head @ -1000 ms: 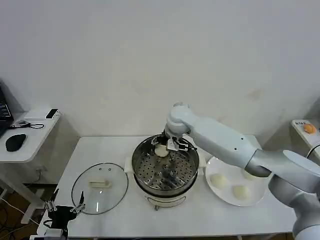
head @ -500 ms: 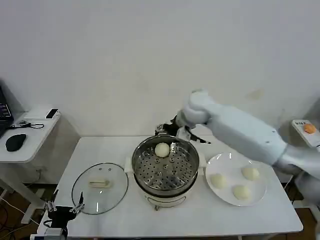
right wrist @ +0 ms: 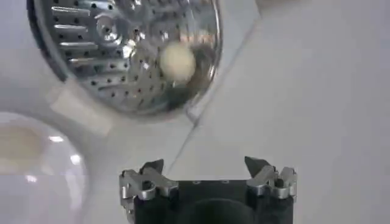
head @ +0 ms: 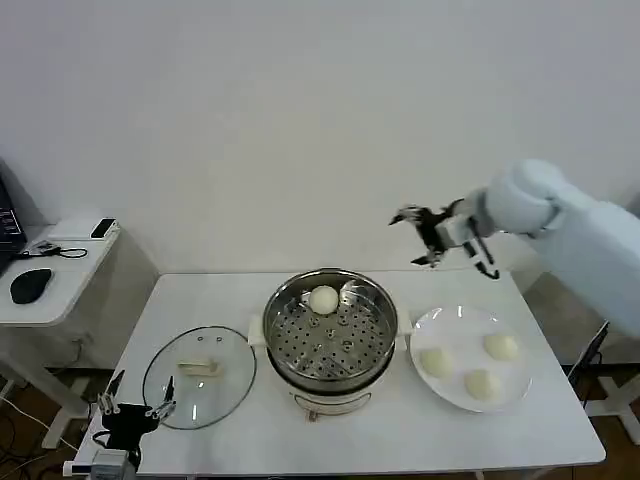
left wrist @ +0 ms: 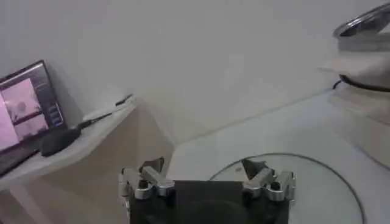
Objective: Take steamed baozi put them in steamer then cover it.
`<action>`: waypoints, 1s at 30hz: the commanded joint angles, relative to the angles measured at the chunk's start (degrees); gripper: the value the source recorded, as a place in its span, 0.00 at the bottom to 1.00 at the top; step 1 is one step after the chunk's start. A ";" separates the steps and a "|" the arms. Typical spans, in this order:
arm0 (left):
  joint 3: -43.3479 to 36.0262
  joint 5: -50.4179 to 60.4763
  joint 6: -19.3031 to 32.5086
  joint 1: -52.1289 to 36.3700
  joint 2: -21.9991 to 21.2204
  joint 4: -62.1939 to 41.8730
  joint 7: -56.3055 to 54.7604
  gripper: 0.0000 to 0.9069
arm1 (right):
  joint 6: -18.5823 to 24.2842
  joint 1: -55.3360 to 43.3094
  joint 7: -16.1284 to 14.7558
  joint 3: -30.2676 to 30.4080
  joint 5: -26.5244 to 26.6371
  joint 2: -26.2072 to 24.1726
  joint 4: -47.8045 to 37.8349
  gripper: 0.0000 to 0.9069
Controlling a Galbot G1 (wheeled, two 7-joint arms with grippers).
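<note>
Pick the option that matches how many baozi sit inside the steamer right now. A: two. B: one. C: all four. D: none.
B: a single baozi rests on the perforated tray at the far side of the steamer, while the other three baozi lie on the white plate, and the right gripper hangs open and empty above the table.
</note>
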State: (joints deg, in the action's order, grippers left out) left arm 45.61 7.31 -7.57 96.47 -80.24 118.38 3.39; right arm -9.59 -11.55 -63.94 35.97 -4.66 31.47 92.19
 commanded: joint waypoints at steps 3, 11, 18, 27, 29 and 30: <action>-0.18 -0.23 -0.24 0.63 0.35 1.50 0.12 1.00 | -13.51 6.81 -10.68 1.54 6.28 -6.60 -1.08 1.00; -0.59 0.00 -0.14 1.82 -0.21 1.93 -0.03 1.00 | -12.09 17.06 -8.76 -2.58 1.28 -1.79 -7.16 1.00; -0.06 0.05 -0.20 1.86 -0.52 1.19 0.00 1.00 | -13.04 21.46 -7.64 -4.60 -1.72 5.16 -10.45 1.00; 1.36 -0.15 -0.21 2.36 0.05 1.43 0.19 1.00 | -10.63 22.63 -8.76 -4.47 -4.93 10.40 -15.02 1.00; 1.52 -0.19 -0.20 2.45 0.22 1.31 0.20 1.00 | -10.40 22.54 -8.82 -4.25 -5.34 10.64 -15.55 1.00; 1.63 -0.19 -0.20 2.36 0.30 1.17 0.22 1.00 | -10.13 22.45 -8.85 -4.07 -5.85 10.70 -15.81 1.00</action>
State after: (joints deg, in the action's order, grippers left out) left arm 46.84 7.17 -7.79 98.79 -80.12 119.82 3.54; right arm -20.12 8.20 -72.22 32.47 -8.14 38.50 79.96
